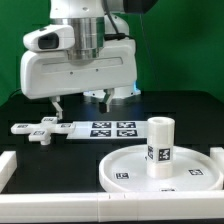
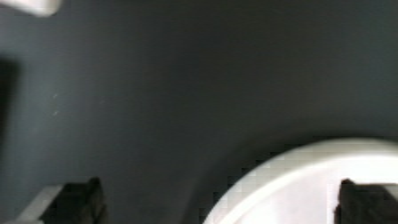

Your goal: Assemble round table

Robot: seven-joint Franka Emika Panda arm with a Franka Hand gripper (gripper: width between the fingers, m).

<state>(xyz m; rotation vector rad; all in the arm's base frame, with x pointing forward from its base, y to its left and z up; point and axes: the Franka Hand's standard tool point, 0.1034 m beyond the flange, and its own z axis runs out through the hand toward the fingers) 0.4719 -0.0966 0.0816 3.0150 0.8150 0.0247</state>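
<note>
The large round disc (image 1: 185, 172) lies on the black table at the exterior view's right front. The short thick cylinder leg (image 1: 160, 146) stands upright on it. The cross-shaped foot piece (image 1: 36, 129) lies flat at the exterior view's left. My gripper (image 1: 108, 97) hangs above the table in front of the marker board, close to the disc's rim. In the wrist view my gripper (image 2: 217, 205) is open and empty, with both dark fingertips (image 2: 71, 202) wide apart. A blurred white curved edge (image 2: 329, 175), apparently the disc's rim, shows between them over the dark table.
The marker board (image 1: 110, 128) lies flat between the foot piece and the disc. White border bars run along the front (image 1: 100, 207), the exterior view's left (image 1: 6, 166) and its right (image 1: 216, 156). The arm's white body (image 1: 75, 65) hangs over the back.
</note>
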